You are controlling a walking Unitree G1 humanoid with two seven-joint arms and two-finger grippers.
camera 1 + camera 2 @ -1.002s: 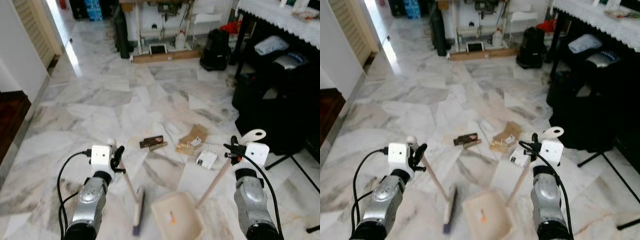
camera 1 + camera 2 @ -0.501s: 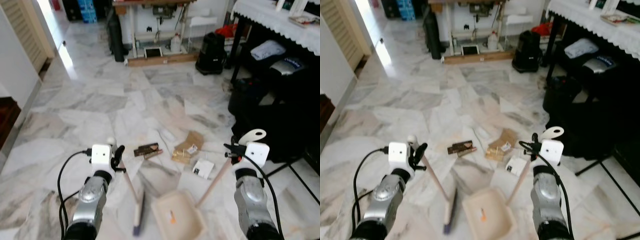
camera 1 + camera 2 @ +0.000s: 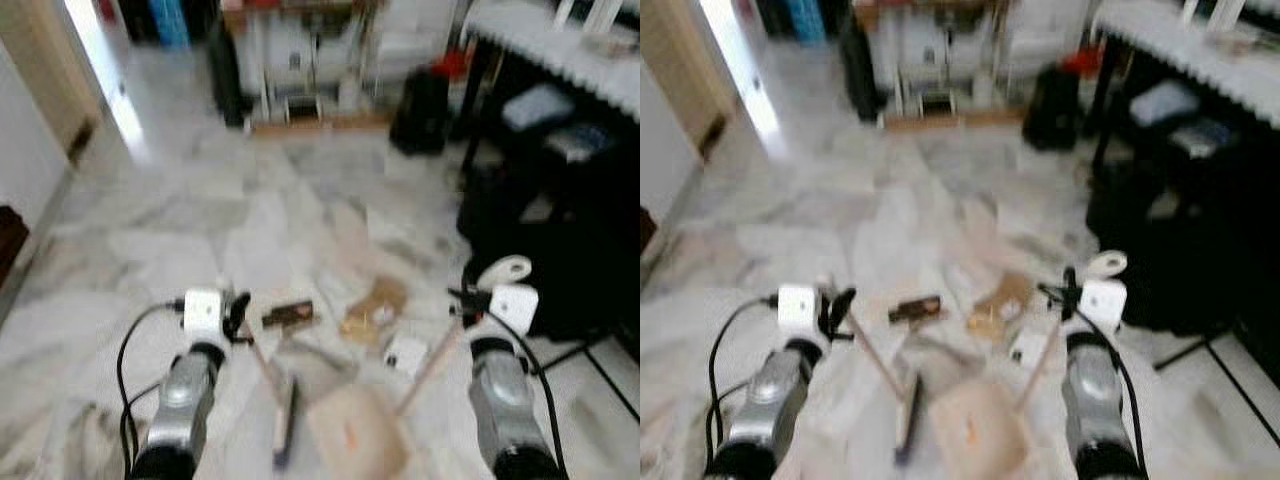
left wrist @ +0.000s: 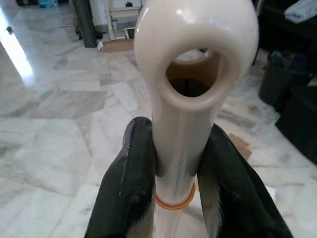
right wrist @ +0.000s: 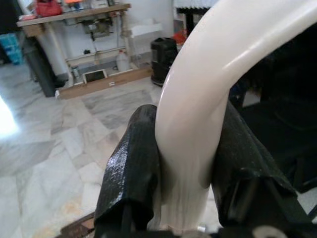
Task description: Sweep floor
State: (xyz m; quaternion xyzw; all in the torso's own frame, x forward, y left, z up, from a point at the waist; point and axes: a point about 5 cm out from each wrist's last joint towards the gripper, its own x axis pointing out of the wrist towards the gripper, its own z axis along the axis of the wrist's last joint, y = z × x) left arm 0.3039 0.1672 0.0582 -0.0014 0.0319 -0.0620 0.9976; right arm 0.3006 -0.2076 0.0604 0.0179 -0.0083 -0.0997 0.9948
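Marble floor point(image 3: 200, 215), white veined with grey, runs back to a cluttered workbench point(image 3: 300, 40); a black table point(image 3: 560, 60) stands at right. Cardboard scraps point(image 3: 375, 305) lie ahead, their print blurred. Left gripper point(image 4: 173, 173) is clenched on the broom point(image 3: 283, 420), right gripper point(image 5: 188, 168) on the dustpan point(image 3: 355, 440).

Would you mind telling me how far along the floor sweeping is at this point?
Done: left gripper grips the broom, right gripper the dustpan, which holds one small orange bit. In hand: both tools are near the litter. Left: the dark wrapper, cardboard scraps and white card lie unswept.
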